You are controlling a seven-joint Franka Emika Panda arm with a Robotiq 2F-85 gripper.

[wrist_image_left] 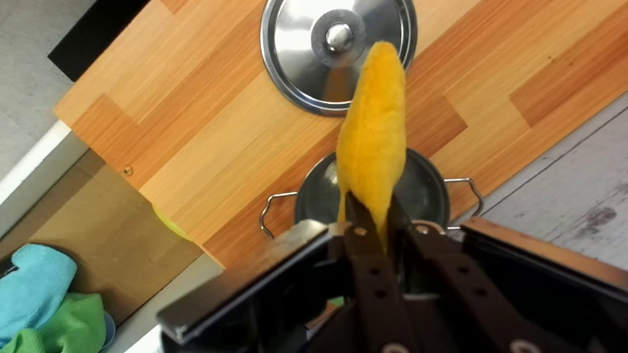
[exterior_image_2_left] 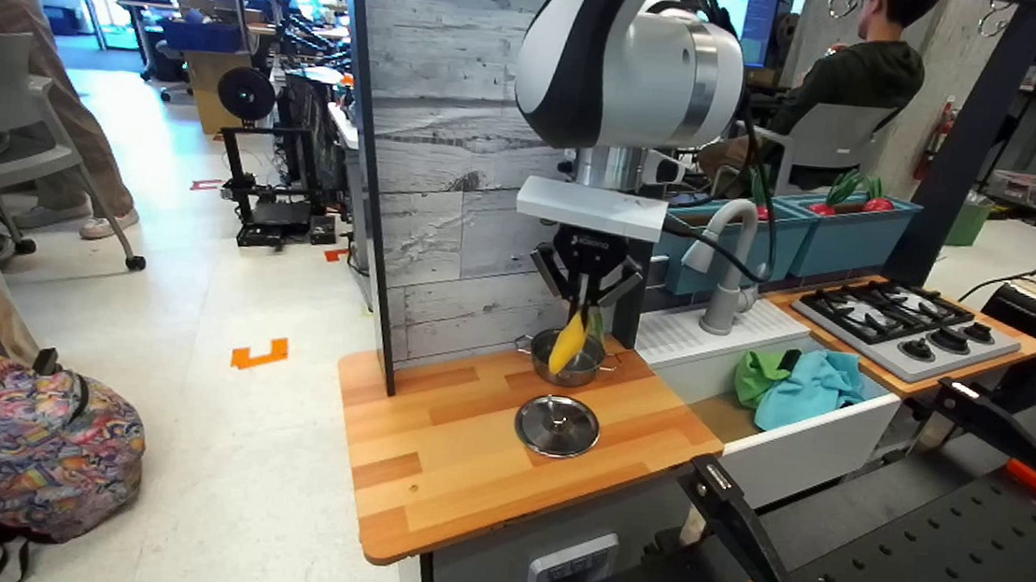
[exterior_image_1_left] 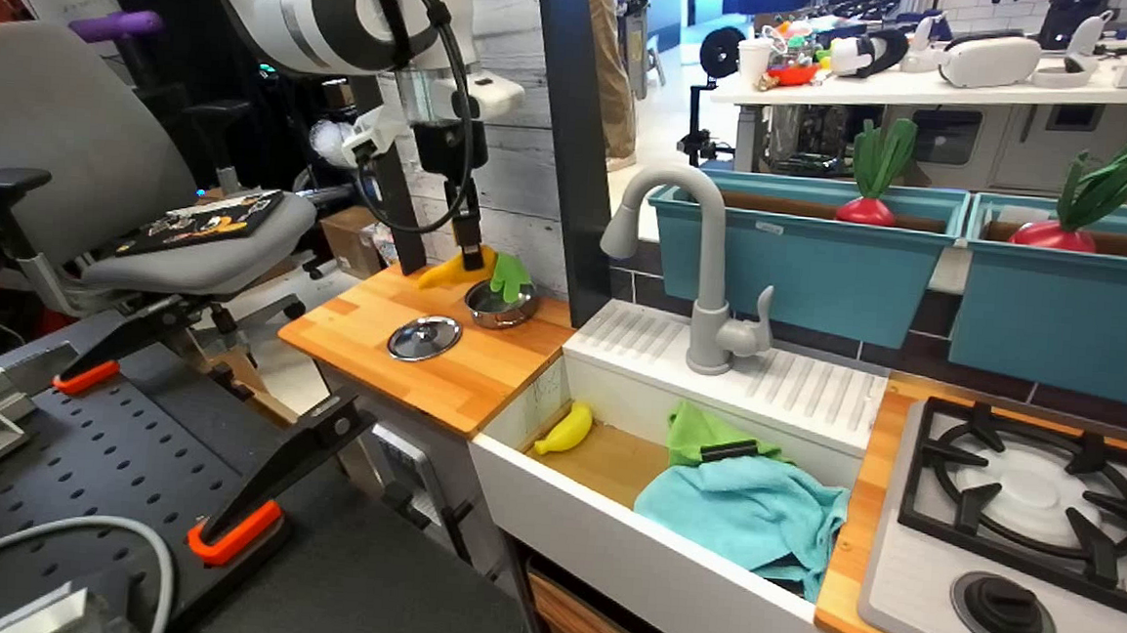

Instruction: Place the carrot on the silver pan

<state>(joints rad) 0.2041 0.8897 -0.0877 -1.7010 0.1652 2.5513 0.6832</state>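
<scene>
The carrot is a plush orange-yellow body with green leaves, seen in both exterior views (exterior_image_1_left: 444, 270) (exterior_image_2_left: 568, 344) and in the wrist view (wrist_image_left: 374, 127). My gripper (wrist_image_left: 373, 208) is shut on the carrot near its leafy end; it also shows in both exterior views (exterior_image_1_left: 472, 257) (exterior_image_2_left: 580, 308). The silver pan (exterior_image_1_left: 500, 313) stands on the wooden counter under the gripper, with two wire handles; it also shows in the wrist view (wrist_image_left: 314, 198). The carrot is held at the pan. Its green leaves (exterior_image_1_left: 510, 279) overlap the pan's rim; I cannot tell whether they touch it.
A silver lid (exterior_image_2_left: 557, 425) lies on the wooden counter (exterior_image_2_left: 464, 474) beside the pan. A plank wall (exterior_image_2_left: 448, 229) rises behind. The white sink (exterior_image_1_left: 627, 555) holds a yellow banana (exterior_image_1_left: 566, 429), a green cloth (exterior_image_1_left: 698, 430) and a blue cloth (exterior_image_1_left: 747, 509). A grey faucet (exterior_image_1_left: 713, 267) stands behind it.
</scene>
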